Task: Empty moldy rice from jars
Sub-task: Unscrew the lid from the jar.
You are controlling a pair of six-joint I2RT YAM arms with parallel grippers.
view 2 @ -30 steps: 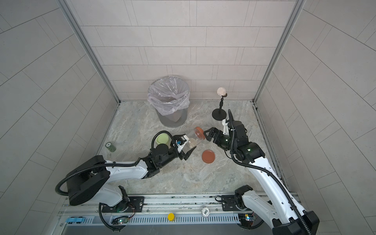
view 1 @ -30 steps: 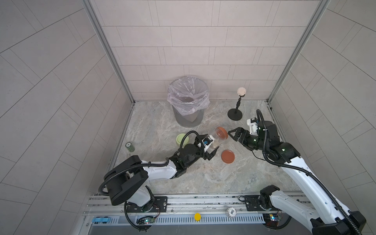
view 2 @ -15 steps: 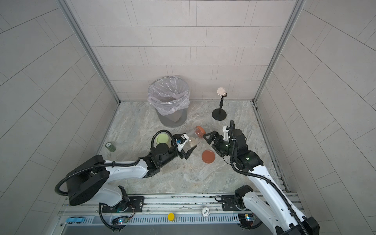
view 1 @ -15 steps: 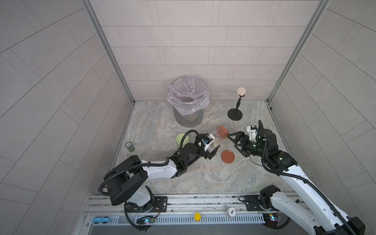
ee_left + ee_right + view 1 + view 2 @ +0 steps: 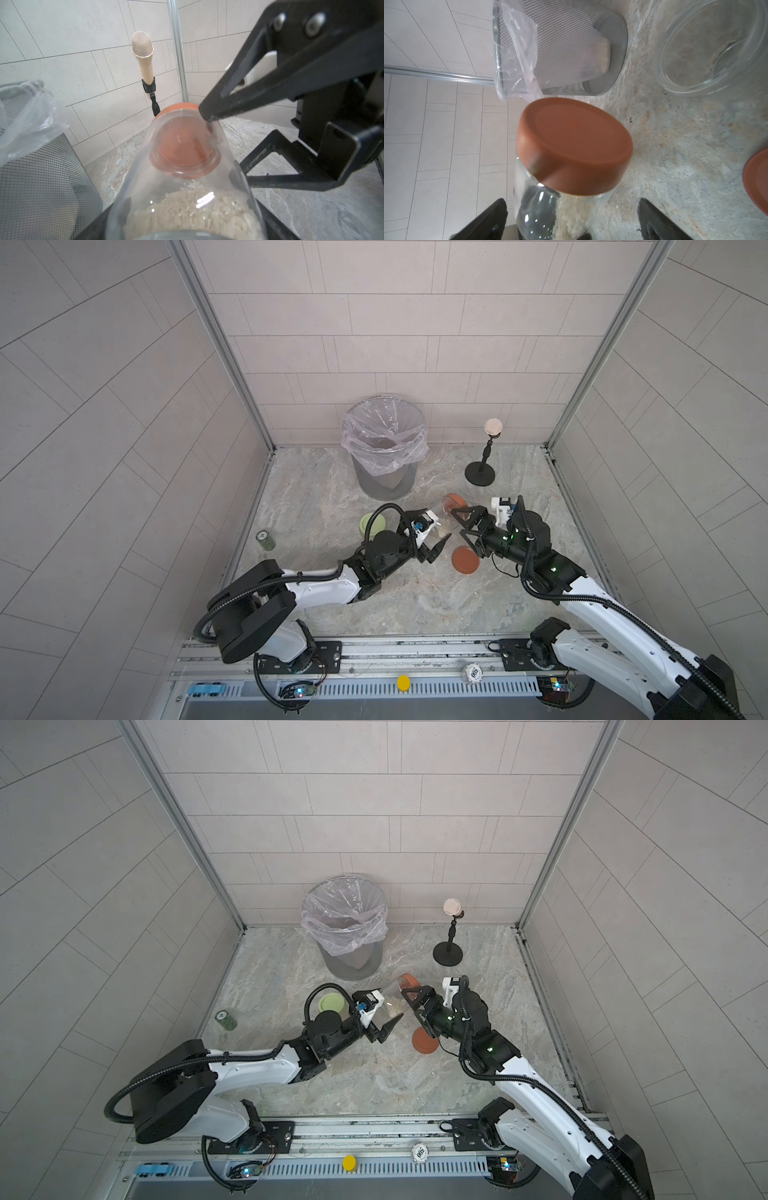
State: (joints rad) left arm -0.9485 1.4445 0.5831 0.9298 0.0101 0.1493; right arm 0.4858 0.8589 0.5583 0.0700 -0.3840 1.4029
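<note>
Top views: the grey mesh bin (image 5: 384, 485) stands at the back of the marble table (image 5: 316, 497). In front of it, your left gripper (image 5: 436, 531) is clamped on a clear jar (image 5: 187, 166), held tilted with the lid end away from its wrist. Your right gripper (image 5: 458, 523) is spread wide, with a finger on either side of the jar's rust-red lid (image 5: 575, 145). The right wrist view shows a gap on both sides. The left wrist view puts one fingertip (image 5: 209, 112) at the rim, but you cannot tell if it touches. The moldy rice (image 5: 193, 212) is heaped at the jar's base end, between the left fingers.
</note>
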